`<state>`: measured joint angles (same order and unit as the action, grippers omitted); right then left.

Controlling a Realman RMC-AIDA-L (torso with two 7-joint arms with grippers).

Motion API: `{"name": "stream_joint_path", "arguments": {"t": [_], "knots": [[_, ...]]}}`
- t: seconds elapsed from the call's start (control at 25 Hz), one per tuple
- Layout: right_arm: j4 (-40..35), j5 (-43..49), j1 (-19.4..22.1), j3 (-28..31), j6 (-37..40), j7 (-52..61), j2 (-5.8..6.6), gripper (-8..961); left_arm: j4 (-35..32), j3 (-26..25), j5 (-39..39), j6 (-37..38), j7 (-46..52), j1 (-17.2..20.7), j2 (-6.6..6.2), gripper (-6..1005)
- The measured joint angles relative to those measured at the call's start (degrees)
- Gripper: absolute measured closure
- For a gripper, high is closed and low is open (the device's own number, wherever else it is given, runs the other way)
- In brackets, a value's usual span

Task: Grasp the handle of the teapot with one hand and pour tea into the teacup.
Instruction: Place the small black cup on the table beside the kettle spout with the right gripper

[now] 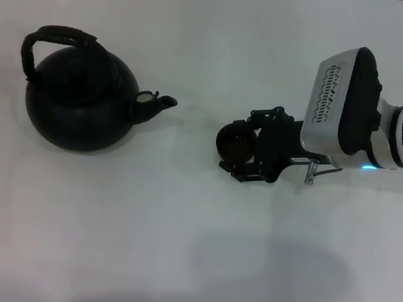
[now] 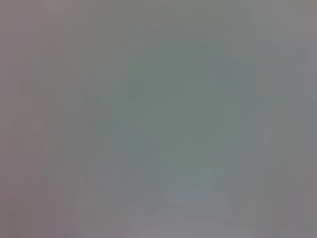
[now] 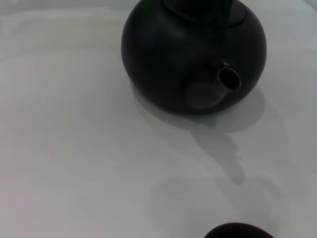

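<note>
The teapot (image 1: 78, 105) is a large round matte black pot standing at the left of the white table, its short spout (image 1: 156, 106) pointing right. Its handle (image 1: 56, 40), a dark arched hoop, rises over the top with nothing holding it. The teacup (image 1: 233, 141), small, round and dark, sits right of the spout with a clear gap between them. My right gripper (image 1: 242, 145) reaches in from the right and straddles the teacup. In the right wrist view the teapot (image 3: 193, 54) faces the camera, spout (image 3: 228, 82) forward, and the teacup's rim (image 3: 237, 231) shows at the frame edge. The left arm is out of view.
The white table (image 1: 170, 253) spreads around both objects. The right arm's white wrist housing (image 1: 347, 105) hangs above the table behind the teacup. The left wrist view is a featureless grey.
</note>
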<state>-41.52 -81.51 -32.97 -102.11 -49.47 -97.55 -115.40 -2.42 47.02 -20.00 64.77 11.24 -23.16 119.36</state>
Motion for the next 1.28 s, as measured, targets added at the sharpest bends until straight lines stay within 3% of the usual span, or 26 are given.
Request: {"name": "stream_joint_path", "arguments": {"t": [0.36,0.6,0.72,0.96,1.28], "knots": [[1.09,-0.01,-0.63,0.50,0.16,-0.20,-0.04,222,-0.02,-0.01,0.11,-0.26,0.00,-0.21,0.00,128],[1.25,-0.10,-0.75,0.63,0.08,-0.21,0.00,84,0.11,-0.09,0.15,-0.26,0.00,-0.23,-0.01,127],[1.37,-0.06,-0.69,1.61,-0.97,-0.27,0.05,84,0.16,-0.15,0.14,-0.26,0.00,-0.22,-0.06,127],[1.28,0.16,-0.49,8.07,-8.08,-1.38,0.16,83,0.25,-0.25,0.15,-0.34,0.00,-0.22,-0.10,127],[1.19,-0.31,0.91,20.97,-18.15,-5.41,0.21,83,0.31,-0.27,0.16,0.04,0.20,0.07,-0.05,127]]}}
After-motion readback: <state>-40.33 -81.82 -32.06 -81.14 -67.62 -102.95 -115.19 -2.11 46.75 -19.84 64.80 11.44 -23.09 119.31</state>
